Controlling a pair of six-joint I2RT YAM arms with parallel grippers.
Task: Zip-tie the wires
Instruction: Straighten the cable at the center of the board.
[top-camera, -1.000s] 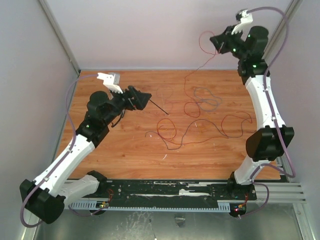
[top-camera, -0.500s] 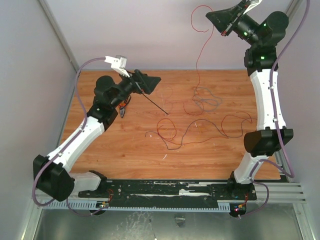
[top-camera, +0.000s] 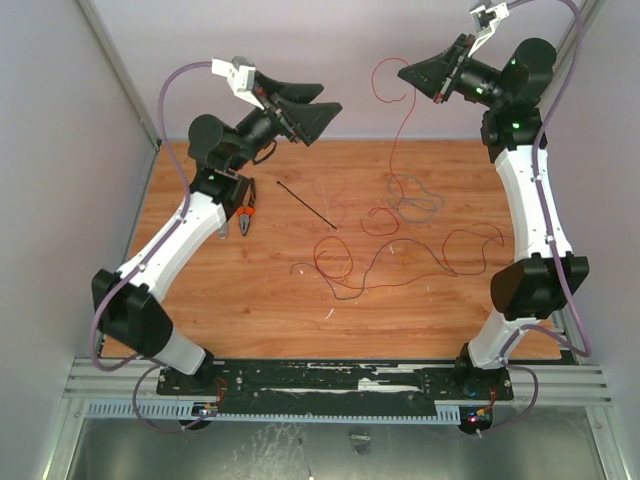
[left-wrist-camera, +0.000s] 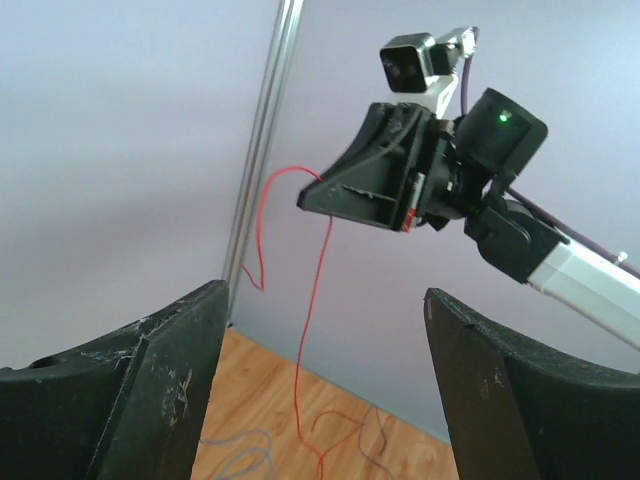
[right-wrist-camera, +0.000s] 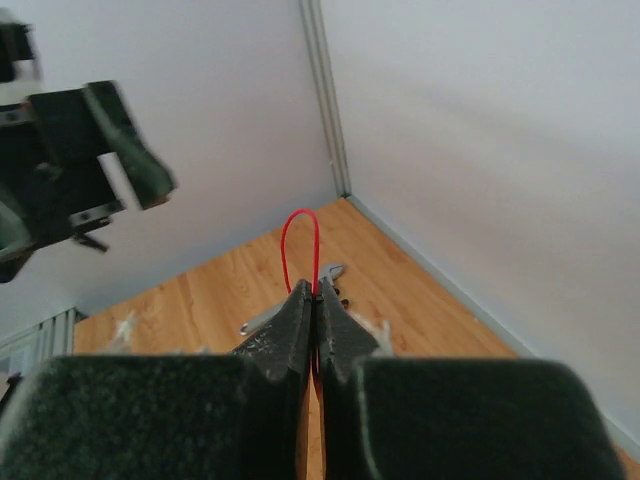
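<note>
The wires (top-camera: 400, 235) lie in a loose red and maroon tangle on the right half of the wooden table. One red wire (top-camera: 393, 140) rises from the tangle to my right gripper (top-camera: 402, 72), which is shut on it high above the back edge. A red loop (right-wrist-camera: 300, 240) sticks out past the closed tips (right-wrist-camera: 316, 292). My left gripper (top-camera: 330, 100) is raised in the air at the back left, open and empty, and faces the right gripper. In the left wrist view the hanging red wire (left-wrist-camera: 318, 300) shows between the wide fingers (left-wrist-camera: 170, 390). The zip tie (top-camera: 305, 203) lies flat and free on the table.
Orange-handled pliers (top-camera: 246, 217) lie on the table under the left arm. A grey wrench (right-wrist-camera: 335, 272) shows on the wood beyond the right fingertips. Walls close in the table at the left, back and right. A black rail (top-camera: 340, 380) runs along the near edge.
The left arm has risen from the table and swung toward the back, gripper open. The right gripper has lifted the red wire higher and shifted left.
</note>
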